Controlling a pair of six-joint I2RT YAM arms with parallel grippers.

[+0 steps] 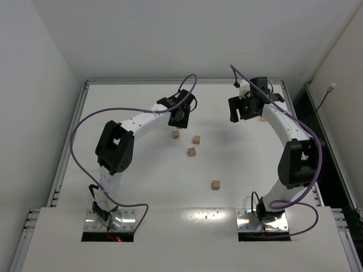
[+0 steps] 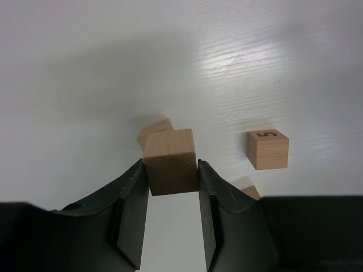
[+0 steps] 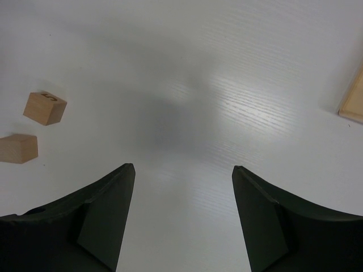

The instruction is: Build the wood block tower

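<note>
The left gripper [image 2: 171, 165] pinches one wood block [image 2: 169, 154] between its fingertips, both inner faces pressed flat against the block's sides. It hangs over the far half of the bench [image 1: 142, 175], about midway between the left and right edges. A second block [image 2: 154, 129] lies just behind the pinched one and is partly hidden by it; whether the two touch cannot be told. A block marked 5 [image 2: 267, 149] sits off to the side, apart from both. A lone block [image 1: 215, 185] lies nearer the near edge, well apart from the others. The right gripper [image 3: 181, 170] is spread wide with nothing between its fingers, over bare bench toward the far right corner.
</note>
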